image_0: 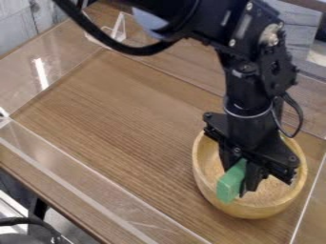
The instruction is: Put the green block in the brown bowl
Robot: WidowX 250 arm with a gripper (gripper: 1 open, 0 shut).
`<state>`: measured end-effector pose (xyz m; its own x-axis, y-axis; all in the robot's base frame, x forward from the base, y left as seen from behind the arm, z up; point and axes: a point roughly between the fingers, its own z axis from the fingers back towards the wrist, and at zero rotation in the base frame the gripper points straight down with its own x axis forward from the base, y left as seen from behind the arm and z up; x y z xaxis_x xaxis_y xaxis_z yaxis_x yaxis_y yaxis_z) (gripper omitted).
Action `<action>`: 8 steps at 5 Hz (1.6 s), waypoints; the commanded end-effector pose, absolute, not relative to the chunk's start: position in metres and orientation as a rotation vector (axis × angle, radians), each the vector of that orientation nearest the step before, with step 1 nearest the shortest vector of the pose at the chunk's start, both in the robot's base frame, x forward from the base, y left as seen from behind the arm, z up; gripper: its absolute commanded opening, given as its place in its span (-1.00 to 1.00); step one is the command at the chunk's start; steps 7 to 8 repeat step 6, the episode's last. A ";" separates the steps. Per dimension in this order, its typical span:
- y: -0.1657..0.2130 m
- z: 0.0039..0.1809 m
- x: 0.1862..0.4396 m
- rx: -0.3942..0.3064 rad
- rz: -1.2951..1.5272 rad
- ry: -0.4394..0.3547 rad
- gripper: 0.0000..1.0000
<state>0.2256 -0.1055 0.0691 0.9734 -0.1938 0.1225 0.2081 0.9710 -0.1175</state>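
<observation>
Nearest the camera, the brown bowl [208,181] sits at the right edge of the wooden table [114,114], and the green block [234,180] is held roughly level, its near end jutting out over the bowl's near-left rim; whether it touches cannot be told. The block looks light, rigid and smooth-faced, so a pinch across its flat sides suits it. Above, the gripper [246,170] points down with its jaws narrowed onto the block.
</observation>
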 end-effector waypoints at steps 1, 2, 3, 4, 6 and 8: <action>-0.106 0.078 0.238 -0.144 -0.199 -0.152 -1.00; -0.106 0.076 0.239 -0.149 -0.195 -0.144 -1.00; -0.105 0.075 0.240 -0.155 -0.191 -0.137 -1.00; -0.105 0.075 0.241 -0.161 -0.187 -0.128 -1.00; -0.104 0.075 0.242 -0.176 -0.179 -0.110 -1.00; -0.104 0.075 0.242 -0.176 -0.179 -0.110 -1.00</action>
